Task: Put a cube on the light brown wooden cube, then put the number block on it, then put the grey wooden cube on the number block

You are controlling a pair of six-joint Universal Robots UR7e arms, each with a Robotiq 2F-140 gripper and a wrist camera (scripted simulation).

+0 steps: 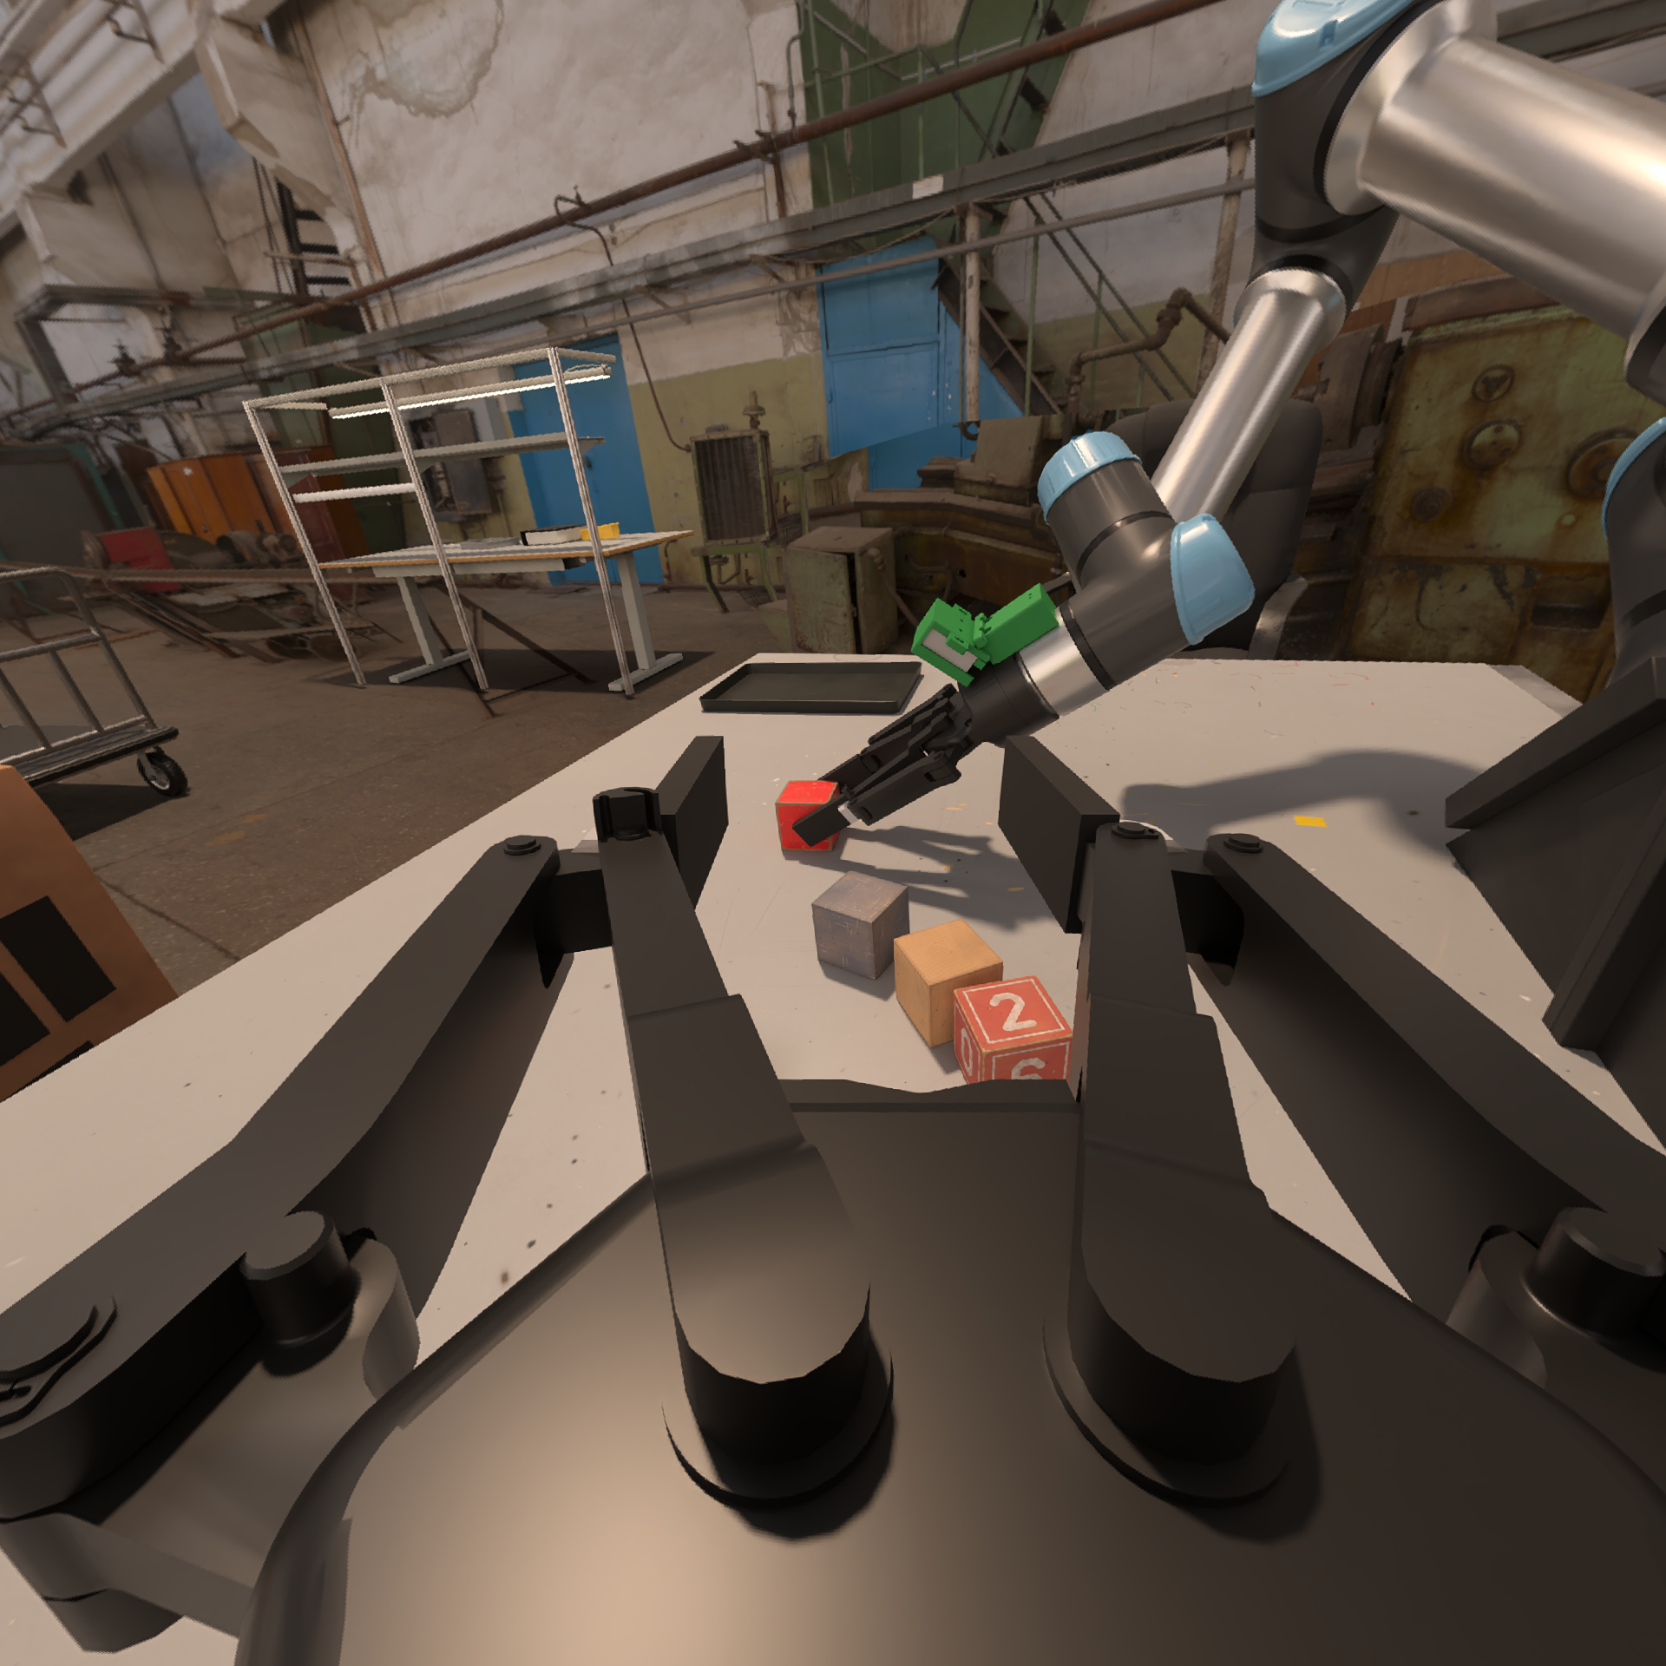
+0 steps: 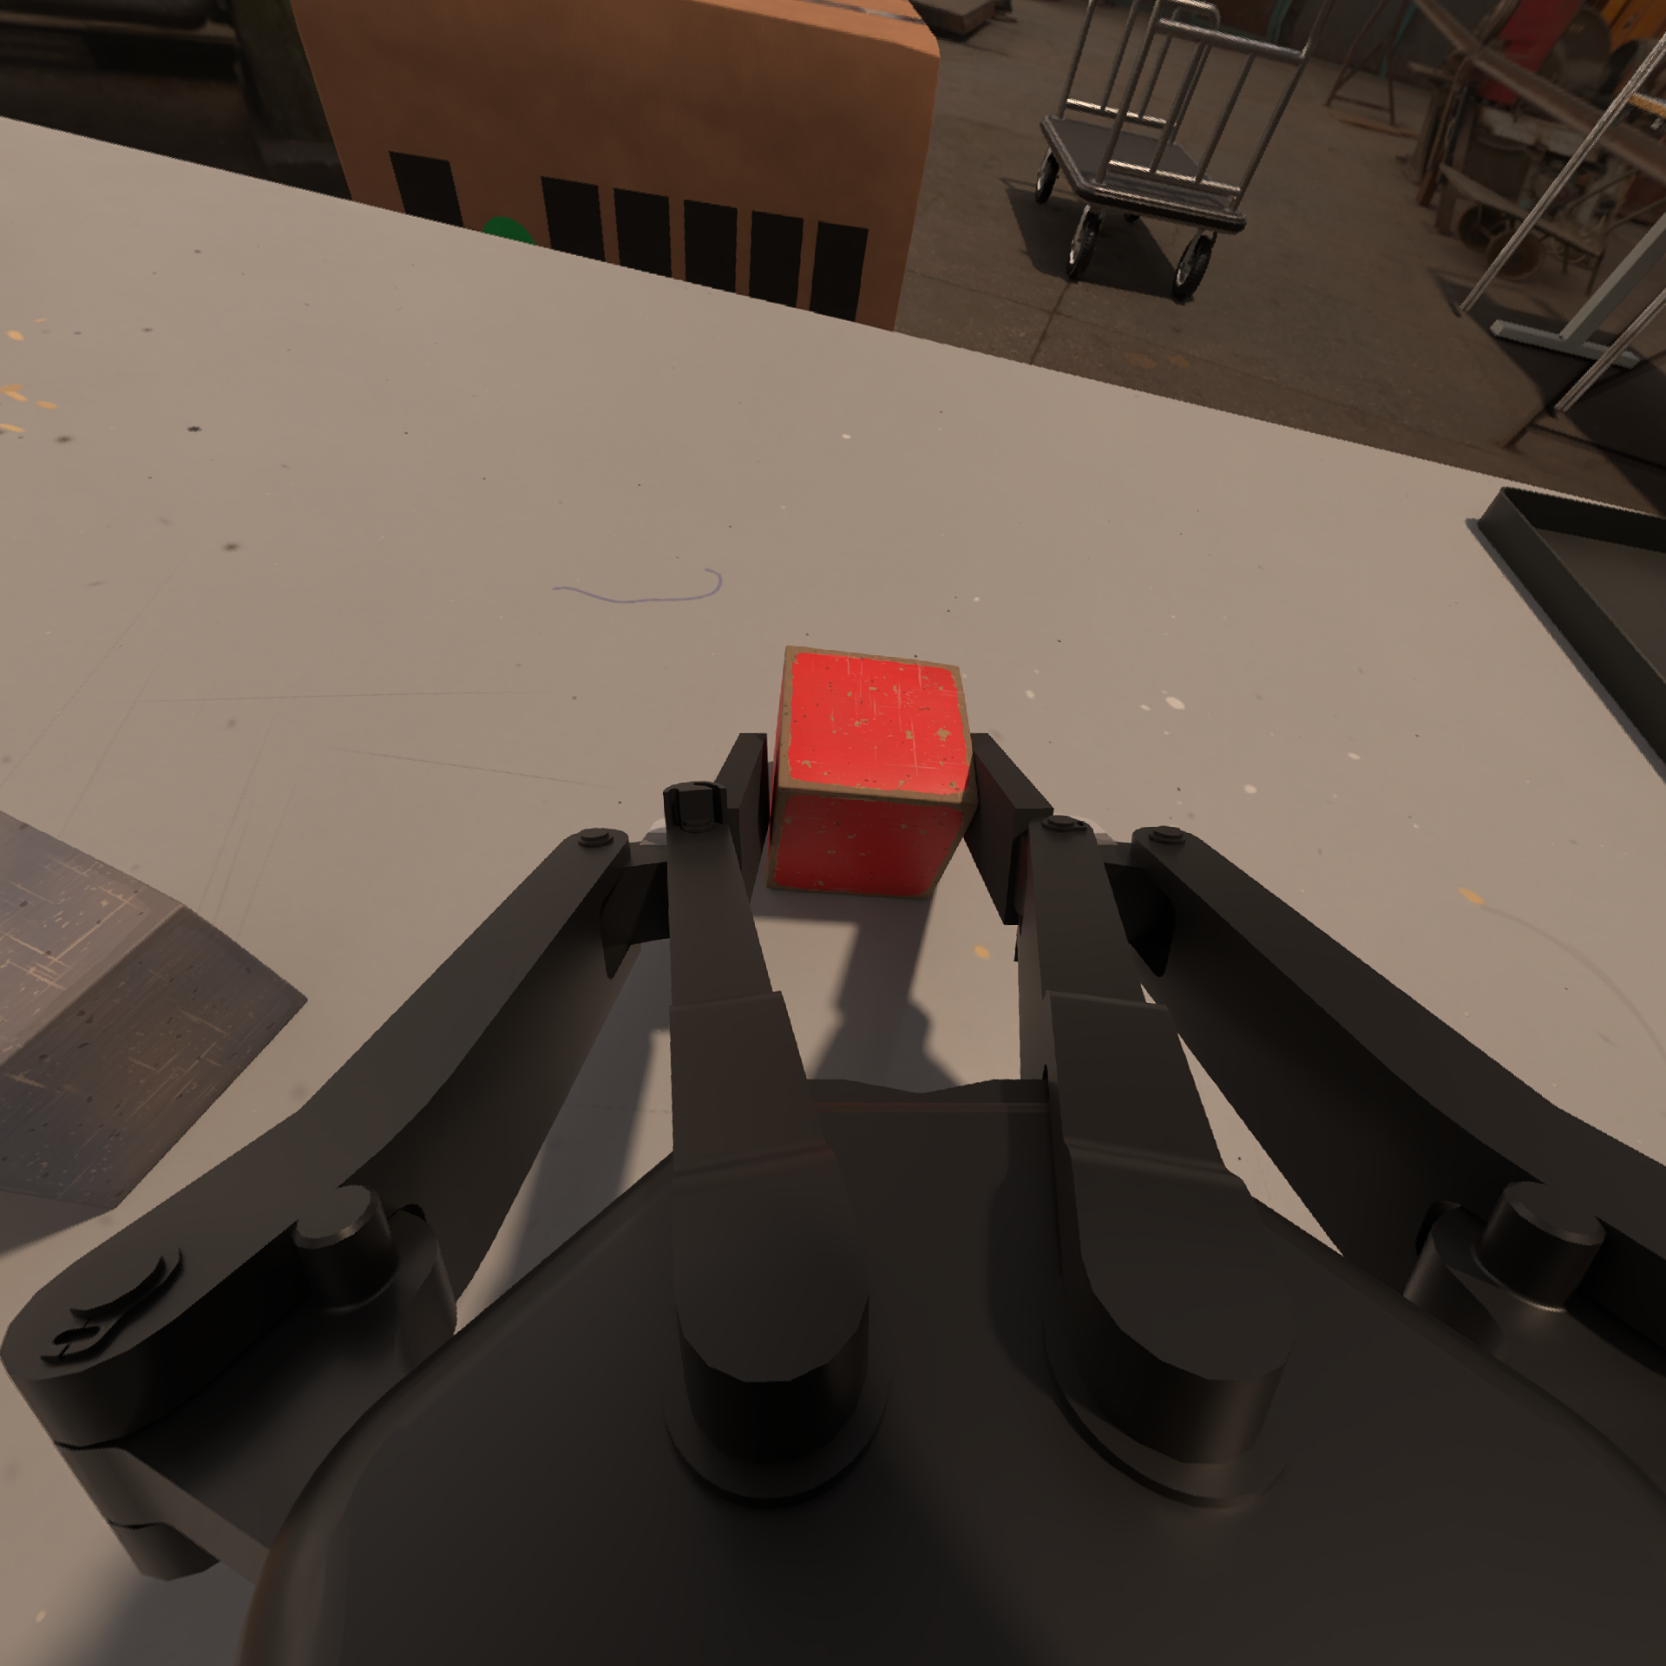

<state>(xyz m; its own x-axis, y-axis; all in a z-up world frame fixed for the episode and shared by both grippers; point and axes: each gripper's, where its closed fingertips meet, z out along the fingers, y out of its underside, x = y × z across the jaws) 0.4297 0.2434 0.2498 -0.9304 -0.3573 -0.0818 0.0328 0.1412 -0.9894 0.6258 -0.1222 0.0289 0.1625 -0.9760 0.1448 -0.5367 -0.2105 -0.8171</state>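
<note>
A red cube (image 2: 870, 775) stands on the table between the pads of my right gripper (image 2: 870, 793), which touch its left and right sides. In the left wrist view the red cube (image 1: 798, 807) sits farthest, with my right gripper (image 1: 838, 816) on it. Nearer are the grey wooden cube (image 1: 856, 924), the light brown wooden cube (image 1: 942, 969) and the red number block (image 1: 1014, 1028), close together in a row on the table. My left gripper (image 1: 870, 802) is open and empty, hovering on the near side of them. The grey cube (image 2: 108, 1019) shows at the left edge of the right wrist view.
A shallow black tray (image 1: 811, 690) lies at the table's far end; it shows at the right (image 2: 1578, 559) in the right wrist view. A cardboard box (image 2: 631, 135) and a metal cart (image 2: 1145, 180) stand on the floor beyond the table edge.
</note>
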